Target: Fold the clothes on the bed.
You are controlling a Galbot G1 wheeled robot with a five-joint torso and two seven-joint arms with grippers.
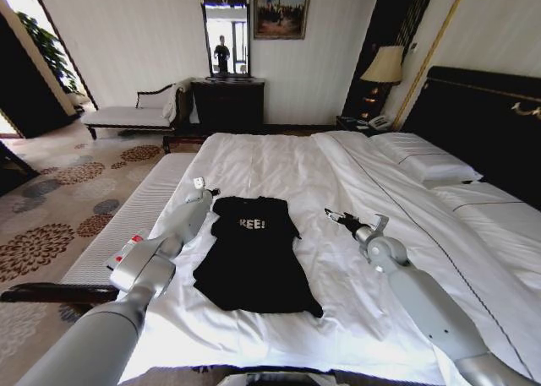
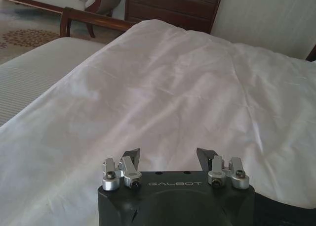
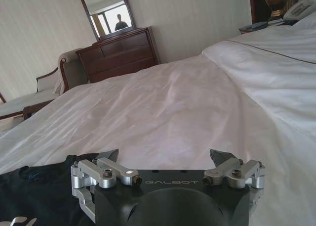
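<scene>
The clothes, a black T-shirt [image 1: 254, 255] with white lettering reading "REE!", lie flat on the white duvet of the bed [image 1: 279, 162], with the collar toward the far side. My left gripper [image 1: 203, 186] hovers just off the shirt's far left corner; in the left wrist view the left gripper [image 2: 168, 157] is open over bare duvet. My right gripper [image 1: 334, 217] is low over the duvet to the right of the shirt, apart from it. In the right wrist view the right gripper [image 3: 165, 157] is open and empty, with the shirt [image 3: 34, 196] beside it.
A narrow white bench [image 1: 135, 217] runs along the bed's left side. Pillows [image 1: 423, 158] and a dark headboard [image 1: 482, 116] are on the right. A chaise longue [image 1: 127, 116], a dark dresser [image 1: 228, 103] and a lamp [image 1: 383, 65] stand along the far wall.
</scene>
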